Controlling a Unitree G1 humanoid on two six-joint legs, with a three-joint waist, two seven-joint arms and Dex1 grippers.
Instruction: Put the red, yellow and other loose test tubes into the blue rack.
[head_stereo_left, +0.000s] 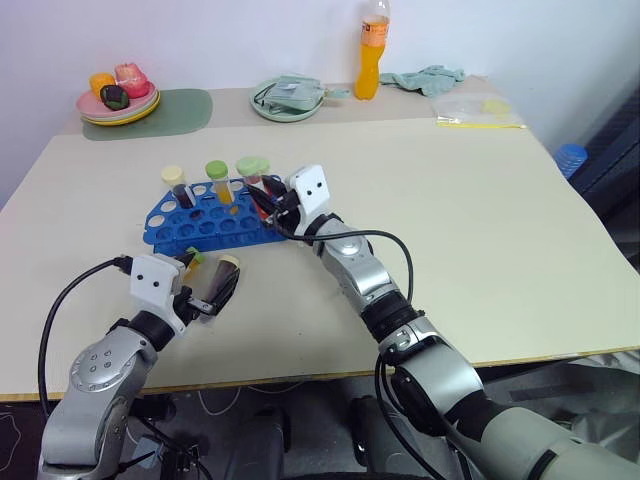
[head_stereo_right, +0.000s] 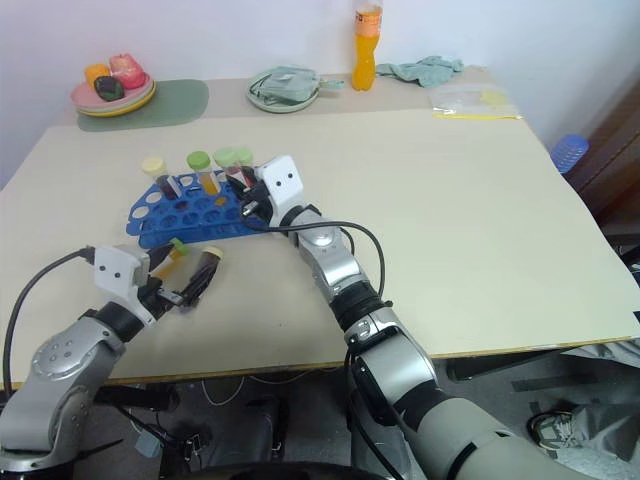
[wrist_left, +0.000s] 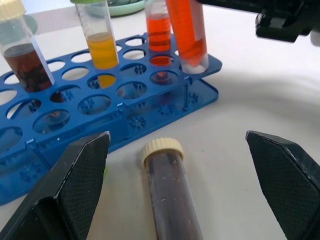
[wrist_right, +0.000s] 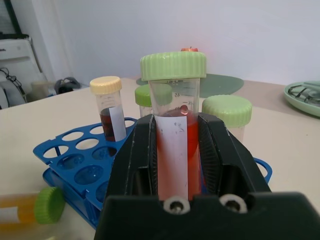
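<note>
Right wrist view: right fingers (wrist_right: 145, 150) clamp red tube (wrist_right: 175, 135); left wrist view: left fingers (wrist_left: 75, 190) apart around purple tube (wrist_left: 170, 195).

We see the right gripper (wrist_right: 178, 150) clamped on an upright red tube (wrist_right: 175, 125) with a green cap. The blue rack (wrist_right: 75, 170) stands just beyond, holding a cream-capped dark tube (wrist_right: 110, 112).

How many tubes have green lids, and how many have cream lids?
Green-lid tubes: 4 (two standing in the blue rack, one red tube in the right tool, one lying on the table)
Cream-lid tubes: 2 (one in the rack, one lying on the table)
Total: 6
</note>
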